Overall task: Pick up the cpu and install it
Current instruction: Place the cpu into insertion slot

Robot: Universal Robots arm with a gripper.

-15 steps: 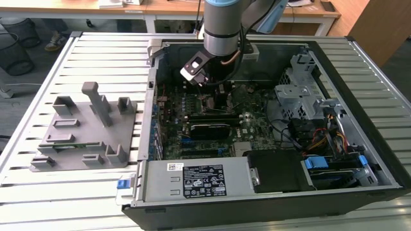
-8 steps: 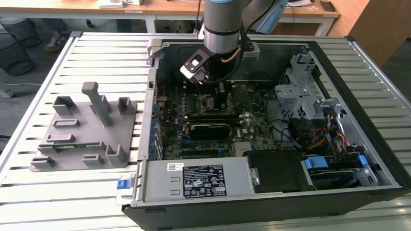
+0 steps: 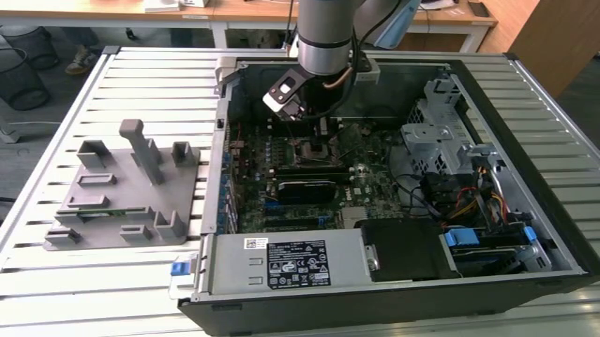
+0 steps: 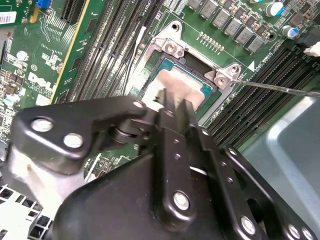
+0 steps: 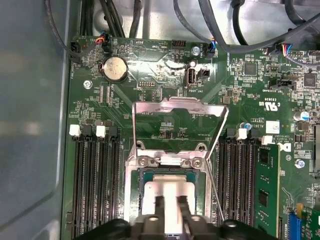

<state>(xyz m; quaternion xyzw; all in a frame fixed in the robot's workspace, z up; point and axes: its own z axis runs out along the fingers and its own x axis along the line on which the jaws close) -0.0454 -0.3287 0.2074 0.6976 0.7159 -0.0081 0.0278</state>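
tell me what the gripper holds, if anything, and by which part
Nothing. The gripper is right over the cpu, which lies in the open socket; no hold shows.

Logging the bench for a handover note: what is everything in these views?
computer case: one, black, open, on the table.
table: one, pale slatted, beneath the case.
fixture: one, grey, exterior view's left of the case.
motherboard: one, green, inside the case.
cpu: one, silvery, in the socket.
load plate: one, silver, raised open beside the socket.
coin cell: one, silver, on the motherboard.
power supply: one, silver, inside the case, nearest the exterior camera.
arm: one, grey, reaching into the case.
gripper: one, black, directly over the cpu.
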